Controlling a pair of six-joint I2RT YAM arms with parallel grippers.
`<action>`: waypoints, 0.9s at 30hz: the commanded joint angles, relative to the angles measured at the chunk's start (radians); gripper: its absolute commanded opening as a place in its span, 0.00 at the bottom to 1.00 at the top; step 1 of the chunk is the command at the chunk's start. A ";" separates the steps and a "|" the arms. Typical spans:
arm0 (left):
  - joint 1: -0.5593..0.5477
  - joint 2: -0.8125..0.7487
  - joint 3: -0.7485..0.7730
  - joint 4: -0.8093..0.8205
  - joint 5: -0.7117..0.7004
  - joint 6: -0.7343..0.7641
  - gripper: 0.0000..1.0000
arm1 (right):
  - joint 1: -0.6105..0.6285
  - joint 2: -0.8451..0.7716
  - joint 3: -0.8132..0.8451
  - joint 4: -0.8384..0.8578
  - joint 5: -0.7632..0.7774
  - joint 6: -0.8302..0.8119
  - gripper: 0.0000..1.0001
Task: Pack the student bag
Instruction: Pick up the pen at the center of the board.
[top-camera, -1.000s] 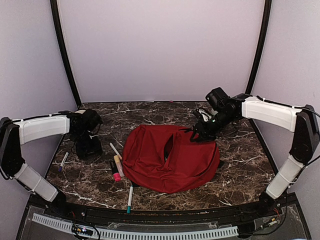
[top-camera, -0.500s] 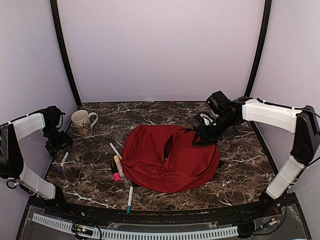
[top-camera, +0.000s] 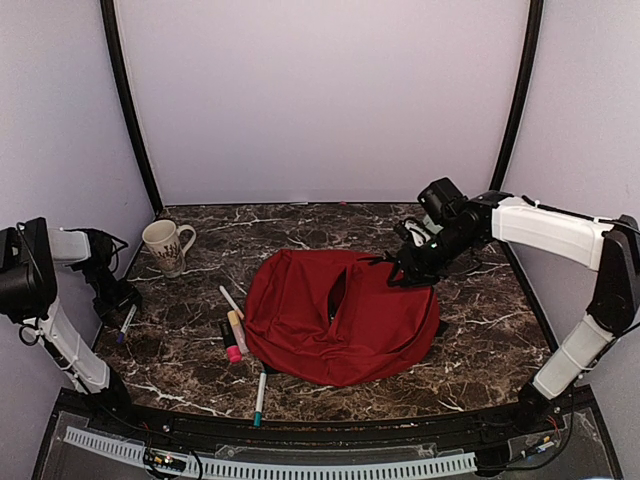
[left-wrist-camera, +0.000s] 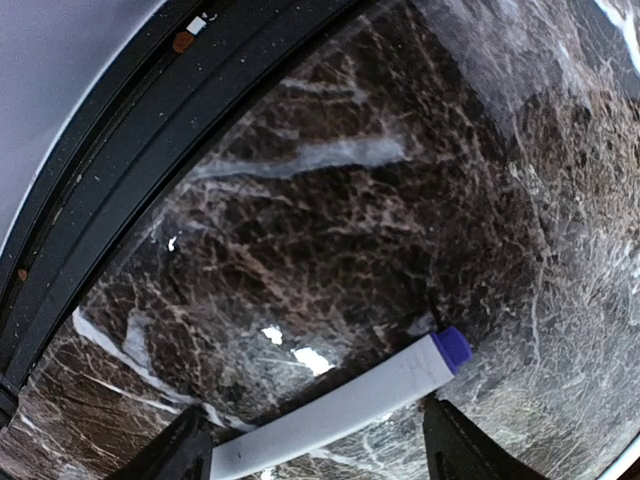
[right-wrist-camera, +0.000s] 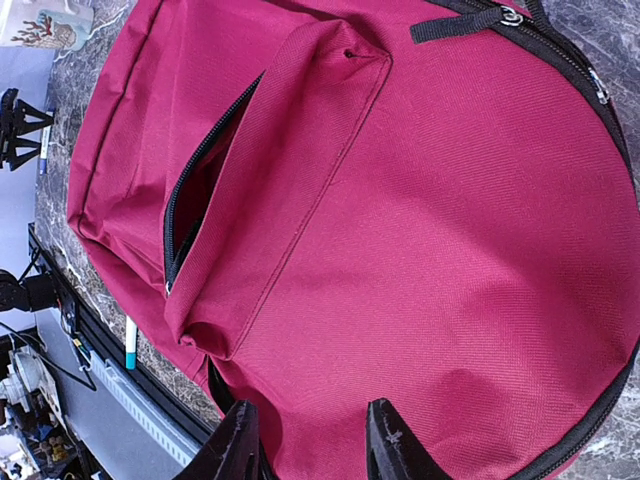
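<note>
Right gripper (right-wrist-camera: 310, 440) hovers part open above the student bag (right-wrist-camera: 420, 250), holding nothing. Left gripper (left-wrist-camera: 315, 435), spread wide, straddles a purple-capped marker (left-wrist-camera: 340, 405) left of the bag.

Dark marble table (top-camera: 480, 330) is seen. Red student bag (top-camera: 370, 320) is laid at centre. Mug (top-camera: 165, 245) is stood upright far left. Markers (top-camera: 237, 335) are scattered just left of bag. Purple-capped marker (left-wrist-camera: 340, 405) is laid near left edge.
</note>
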 joint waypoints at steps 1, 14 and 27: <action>0.007 0.033 -0.018 0.039 0.102 0.027 0.69 | -0.015 -0.016 -0.006 -0.007 0.015 0.000 0.39; -0.044 -0.026 -0.098 0.022 0.147 0.022 0.13 | -0.021 0.011 0.007 0.020 -0.006 0.002 0.38; -0.149 -0.084 -0.109 0.002 0.160 -0.030 0.00 | -0.022 0.055 0.055 -0.003 -0.011 -0.023 0.39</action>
